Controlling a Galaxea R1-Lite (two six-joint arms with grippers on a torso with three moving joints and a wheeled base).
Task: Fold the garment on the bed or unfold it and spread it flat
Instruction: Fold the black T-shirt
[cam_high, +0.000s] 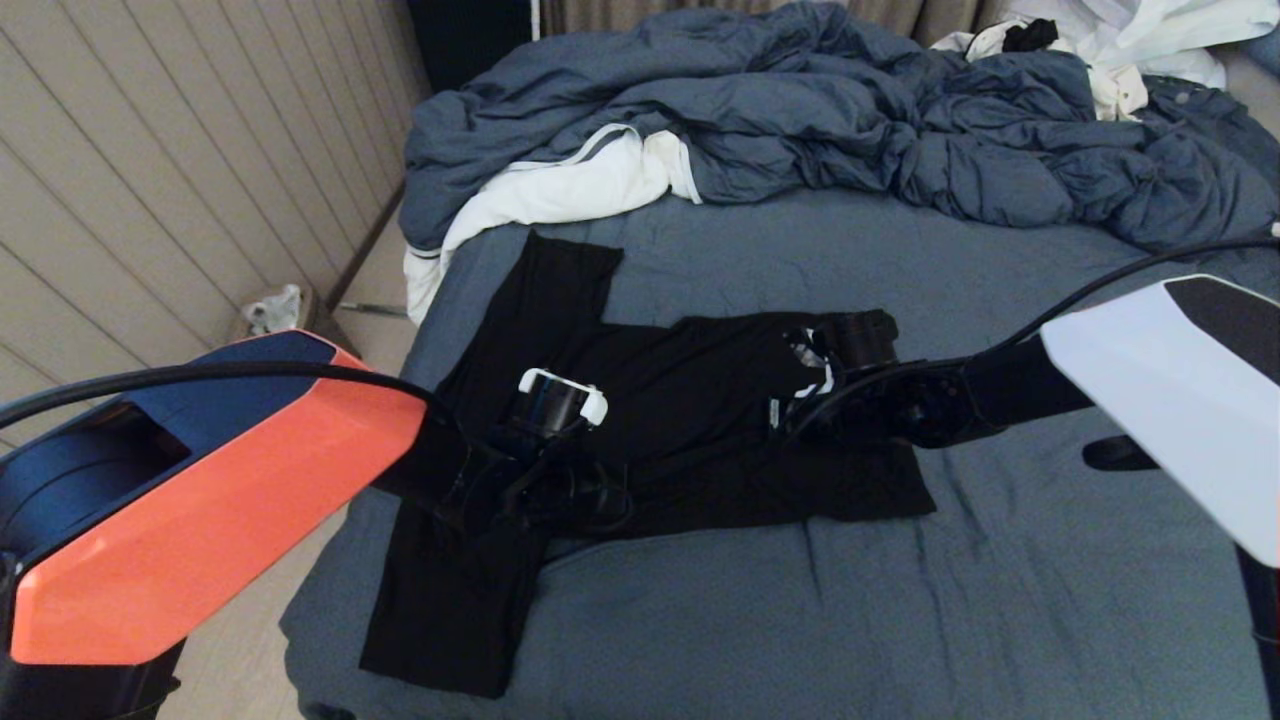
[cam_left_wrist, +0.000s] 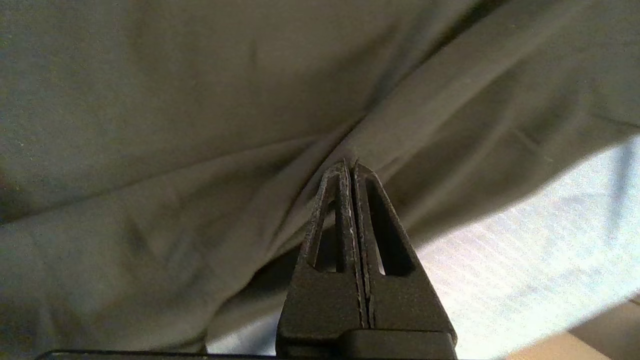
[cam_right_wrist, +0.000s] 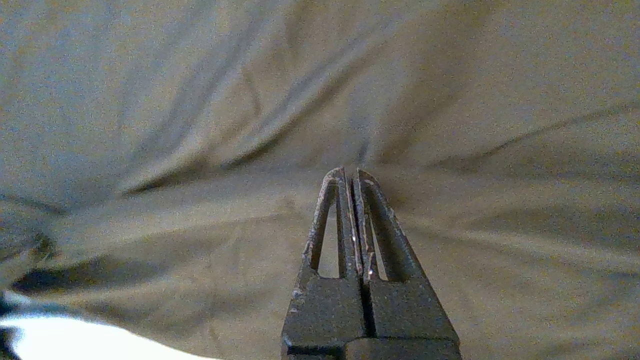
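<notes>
No text, label, brand or number can be read anywhere here.

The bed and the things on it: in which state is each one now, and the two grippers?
T-shirt: lying on the sheet, spread out, creased.
Left gripper: shut, tips against the shirt.
Right gripper: shut, tips against the shirt.
Duvet: crumpled at the far end.
White cloth: bunched beside the duvet.
Bed: sheet wrinkled.

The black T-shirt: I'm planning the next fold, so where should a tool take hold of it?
Probably the near sleeve's end of the T-shirt, approached from the bed's front edge: it lies flat, uncovered, closest to the robot.
</notes>
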